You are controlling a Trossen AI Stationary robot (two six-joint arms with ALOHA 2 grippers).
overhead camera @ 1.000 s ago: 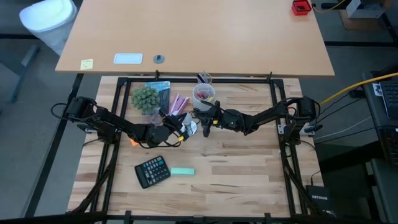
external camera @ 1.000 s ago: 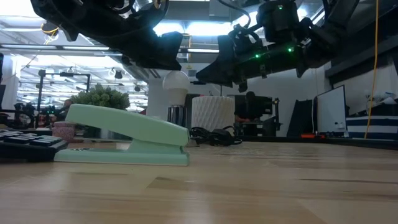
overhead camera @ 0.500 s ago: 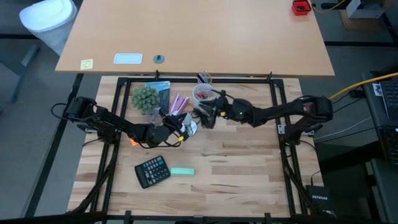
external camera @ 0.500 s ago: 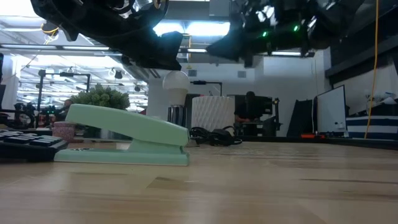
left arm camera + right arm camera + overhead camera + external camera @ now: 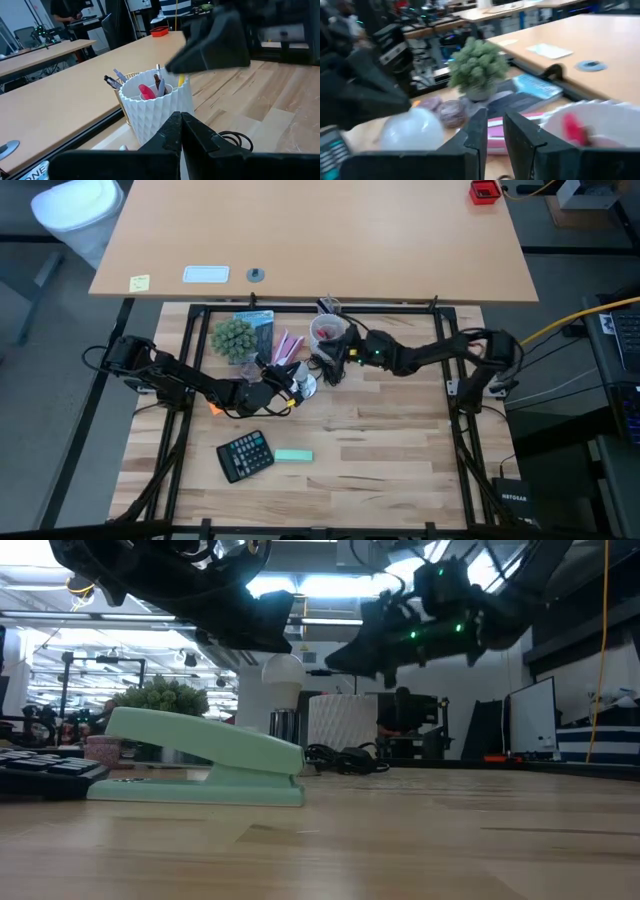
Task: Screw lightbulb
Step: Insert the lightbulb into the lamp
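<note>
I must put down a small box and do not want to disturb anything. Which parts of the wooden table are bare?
The light wooden table is bare right of the mint green stapler. Its far middle is crowded: spiky green plant, white ribbed pen cup, black calculator nearer.

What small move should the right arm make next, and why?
Probably ease the right gripper toward the lightbulb to grip it: its fingers stand slightly apart with nothing between them, short of the bulb, while the left gripper stays shut beside it.
</note>
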